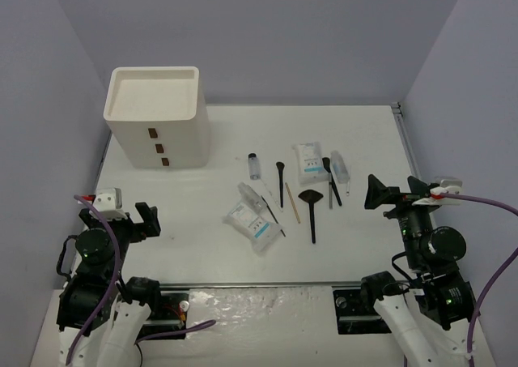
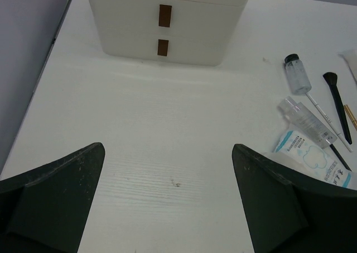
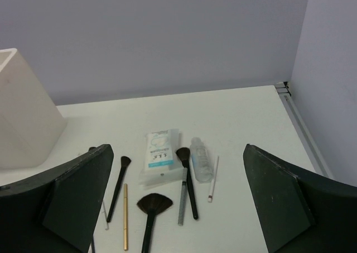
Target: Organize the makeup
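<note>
The makeup lies loose at mid-table: a fan brush [image 1: 312, 209], a thin wooden stick [image 1: 291, 202], black brushes [image 1: 280, 181], clear tubes [image 1: 341, 166] and two white packets [image 1: 308, 163], [image 1: 252, 221]. My left gripper [image 1: 121, 221] hovers open at the near left, its jaws [image 2: 168, 148] over bare table, with a packet [image 2: 312, 158] and a clear tube [image 2: 304, 118] to its right. My right gripper [image 1: 396, 193] hangs open at the near right. In its wrist view the jaws [image 3: 178, 149] frame the fan brush [image 3: 152, 208], a packet [image 3: 159, 152] and a clear bottle [image 3: 201, 159]. Neither holds anything.
A big white three-drawer box [image 1: 158, 120] stands at the back left, its brown handles [image 2: 165, 15] facing the left gripper. Purple walls close in the table on three sides. A metal rail [image 1: 402, 132] runs along the right edge.
</note>
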`<state>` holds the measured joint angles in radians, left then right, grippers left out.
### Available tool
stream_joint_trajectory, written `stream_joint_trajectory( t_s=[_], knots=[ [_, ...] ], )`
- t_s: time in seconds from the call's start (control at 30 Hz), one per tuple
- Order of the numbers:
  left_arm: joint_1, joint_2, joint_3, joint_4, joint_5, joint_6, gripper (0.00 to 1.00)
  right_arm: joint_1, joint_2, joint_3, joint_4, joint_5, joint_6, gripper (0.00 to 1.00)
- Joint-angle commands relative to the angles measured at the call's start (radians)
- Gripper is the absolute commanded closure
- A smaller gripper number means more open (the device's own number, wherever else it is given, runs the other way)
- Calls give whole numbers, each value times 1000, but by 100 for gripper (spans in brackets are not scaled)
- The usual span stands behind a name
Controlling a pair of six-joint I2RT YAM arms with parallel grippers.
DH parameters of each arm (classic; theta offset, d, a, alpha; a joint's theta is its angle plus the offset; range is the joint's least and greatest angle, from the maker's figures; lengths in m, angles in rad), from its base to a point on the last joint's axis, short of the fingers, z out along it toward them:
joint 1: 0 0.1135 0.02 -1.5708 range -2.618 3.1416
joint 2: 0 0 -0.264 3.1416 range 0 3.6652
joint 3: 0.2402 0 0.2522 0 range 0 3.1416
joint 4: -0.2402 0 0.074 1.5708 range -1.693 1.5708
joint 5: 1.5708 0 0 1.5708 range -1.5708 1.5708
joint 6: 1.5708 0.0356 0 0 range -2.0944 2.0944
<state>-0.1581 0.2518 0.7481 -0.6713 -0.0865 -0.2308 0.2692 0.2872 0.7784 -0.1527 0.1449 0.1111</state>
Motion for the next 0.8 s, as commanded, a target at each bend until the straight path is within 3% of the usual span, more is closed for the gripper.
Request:
stream_joint_trajectory(
  t_s=[0.0,0.23,0.53,0.77],
  knots=[
    [-6,52,4,87,-30,-66,3,5,16,18,107,-105,-24,0],
    [-6,177,-21,182,-45,-286,3,5,108,59,94,-109,-7,0],
    [21,514,-39,590,77,-548,4,7,220,119,55,-224,31,0],
    [243,827,-143,1088,282,-742,13,16,200,110,56,-302,36,0]
  ],
)
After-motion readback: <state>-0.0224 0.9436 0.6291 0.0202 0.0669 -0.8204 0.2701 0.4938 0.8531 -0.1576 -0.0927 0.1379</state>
